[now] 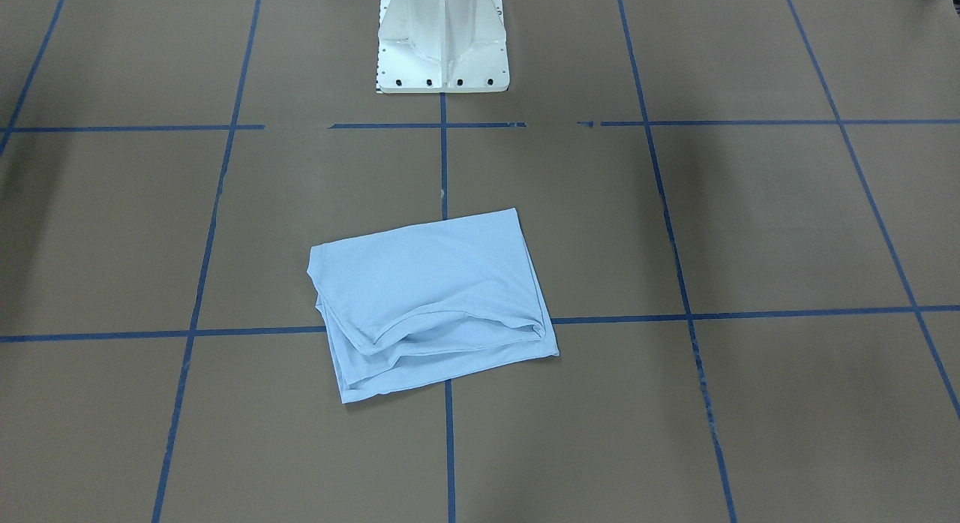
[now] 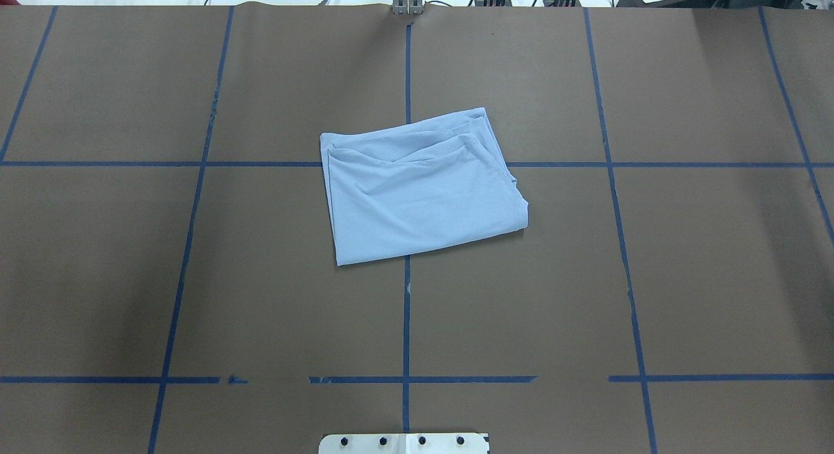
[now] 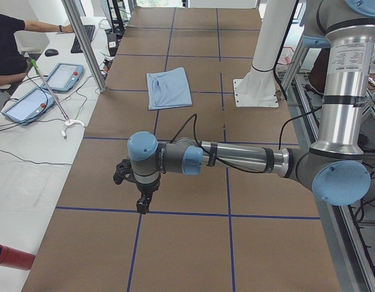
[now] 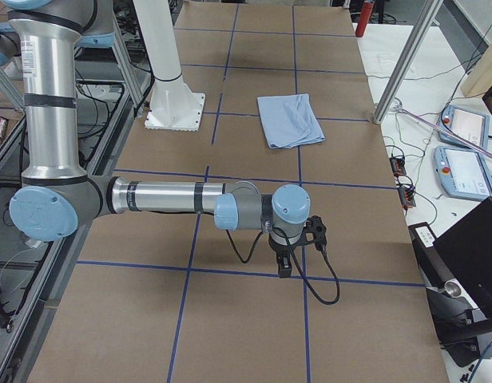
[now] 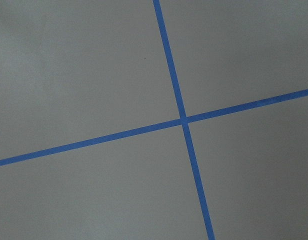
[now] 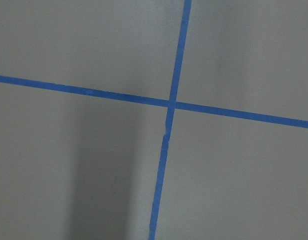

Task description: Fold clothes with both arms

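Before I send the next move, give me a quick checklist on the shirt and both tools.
1. T-shirt folded into a compact rectangle: ok.
2. Fold edges aligned: not ok; layers lie staggered along its far edge in the overhead view.
3. Left tool clear of the shirt: ok, over bare table.
4. Right tool clear of the shirt: ok, over bare table.
5. Tools open or shut: cannot tell; only the side views show them.

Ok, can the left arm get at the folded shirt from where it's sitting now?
Probably yes. The left arm hangs over the table off to its own side, tool pointing down. Nothing stands between it and the shirt, which lies flat in the open near the pedestal.
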